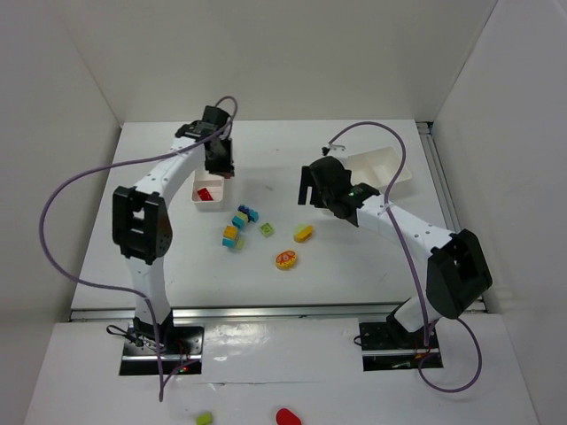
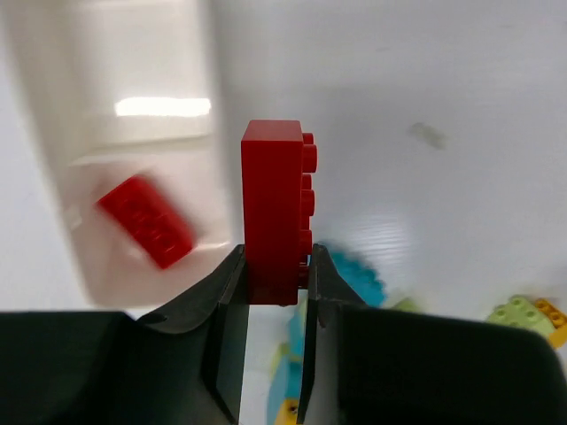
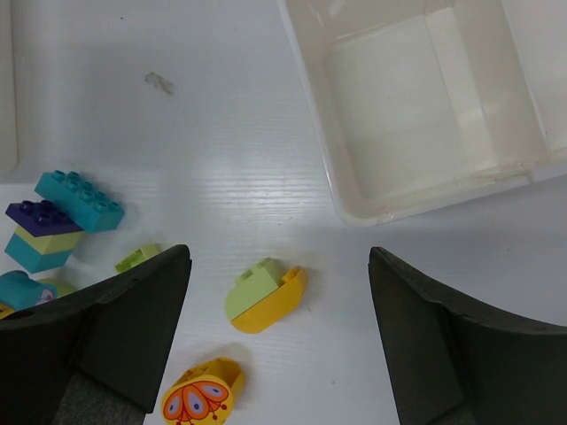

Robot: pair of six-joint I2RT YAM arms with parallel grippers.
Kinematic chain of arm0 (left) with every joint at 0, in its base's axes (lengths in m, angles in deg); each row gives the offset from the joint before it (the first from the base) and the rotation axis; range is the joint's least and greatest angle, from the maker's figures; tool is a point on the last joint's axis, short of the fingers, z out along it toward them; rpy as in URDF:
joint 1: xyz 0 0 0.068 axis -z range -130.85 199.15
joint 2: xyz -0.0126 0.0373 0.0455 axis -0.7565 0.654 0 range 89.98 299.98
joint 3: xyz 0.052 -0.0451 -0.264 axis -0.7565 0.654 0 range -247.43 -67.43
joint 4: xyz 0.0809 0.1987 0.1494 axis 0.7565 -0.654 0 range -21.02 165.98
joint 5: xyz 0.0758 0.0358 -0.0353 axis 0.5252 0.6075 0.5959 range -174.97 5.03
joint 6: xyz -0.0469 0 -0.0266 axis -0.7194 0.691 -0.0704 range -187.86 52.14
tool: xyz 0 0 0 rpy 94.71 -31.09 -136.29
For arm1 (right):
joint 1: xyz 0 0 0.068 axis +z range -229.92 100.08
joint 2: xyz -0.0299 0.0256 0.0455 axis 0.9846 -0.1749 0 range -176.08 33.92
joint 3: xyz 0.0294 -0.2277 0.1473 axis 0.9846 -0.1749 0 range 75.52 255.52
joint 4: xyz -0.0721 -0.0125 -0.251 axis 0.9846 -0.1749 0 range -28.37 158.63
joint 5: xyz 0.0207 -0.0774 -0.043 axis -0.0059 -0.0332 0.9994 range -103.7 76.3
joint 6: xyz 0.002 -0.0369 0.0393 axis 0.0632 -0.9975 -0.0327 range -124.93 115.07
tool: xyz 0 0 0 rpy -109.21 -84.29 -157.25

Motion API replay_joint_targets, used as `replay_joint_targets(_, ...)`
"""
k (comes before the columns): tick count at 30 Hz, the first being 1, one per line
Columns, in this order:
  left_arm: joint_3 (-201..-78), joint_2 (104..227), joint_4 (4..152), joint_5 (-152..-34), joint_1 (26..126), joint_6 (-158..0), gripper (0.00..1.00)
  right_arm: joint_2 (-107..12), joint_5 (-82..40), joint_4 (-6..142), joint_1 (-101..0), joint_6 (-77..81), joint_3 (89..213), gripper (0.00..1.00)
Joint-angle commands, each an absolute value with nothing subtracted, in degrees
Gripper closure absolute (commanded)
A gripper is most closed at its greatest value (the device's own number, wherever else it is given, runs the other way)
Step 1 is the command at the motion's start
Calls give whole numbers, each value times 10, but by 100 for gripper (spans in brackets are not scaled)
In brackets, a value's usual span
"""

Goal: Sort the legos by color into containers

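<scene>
Left claw (image 2: pixel 273 282) around red brick (image 2: pixel 275 208), above white table (image 2: pixel 461 106)

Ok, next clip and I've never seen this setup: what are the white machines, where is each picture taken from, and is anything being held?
Two white robot arms are bolted at the table's near edge. One picture looks down from above; the others come from a camera on each wrist. The left hand grips a red brick beside a white tray that already holds another red brick. The right hand is open above a green-and-yellow piece, near a second tray. Loose bricks in cyan, yellow and green lie between the arms.
</scene>
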State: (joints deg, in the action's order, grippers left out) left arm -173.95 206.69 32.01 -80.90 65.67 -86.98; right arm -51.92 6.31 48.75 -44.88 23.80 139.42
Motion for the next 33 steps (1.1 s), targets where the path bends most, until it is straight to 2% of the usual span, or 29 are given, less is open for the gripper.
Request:
replay_joint_targets(1,-1655,2000,291,-773,621,-960,100,-502,59,508,-438,227,1409,12)
replay_joint_targets(5,-1601,1970,306,-759,602,-982,100,-507,59,513,-433,227,1403,12)
replay_joint_targets(11,-1578,1970,329,-731,597,-1007,94,-534,68,481,-427,214,1429,1)
replay_joint_targets(12,-1578,1970,329,-731,597,-1013,85,-541,68,474,-427,214,1429,1)
replay_joint_targets(15,-1573,1976,334,-726,597,-1013,64,-541,68,467,-427,209,1429,0)
replay_joint_targets(16,-1573,1976,334,-726,597,-1013,47,-541,61,467,-427,209,1429,0)
replay_joint_targets(17,-1573,1976,334,-726,597,-1013,45,-541,61,467,-427,209,1429,0)
replay_joint_targets(18,-1573,1976,334,-726,597,-1013,36,-541,50,462,-427,209,1423,0)
replay_joint_targets(19,-1573,1970,334,-726,597,-1013,33,-541,42,462,-427,204,1416,0)
replay_joint_targets(20,-1573,1965,334,-721,597,-1013,23,-541,36,457,-422,204,1416,0)
replay_joint_targets(22,-1578,1960,334,-721,597,-1006,16,-541,36,443,-416,220,1398,0)
replay_joint_targets(33,-1657,1888,299,-723,632,-988,16,-552,-25,417,-351,231,1342,0)
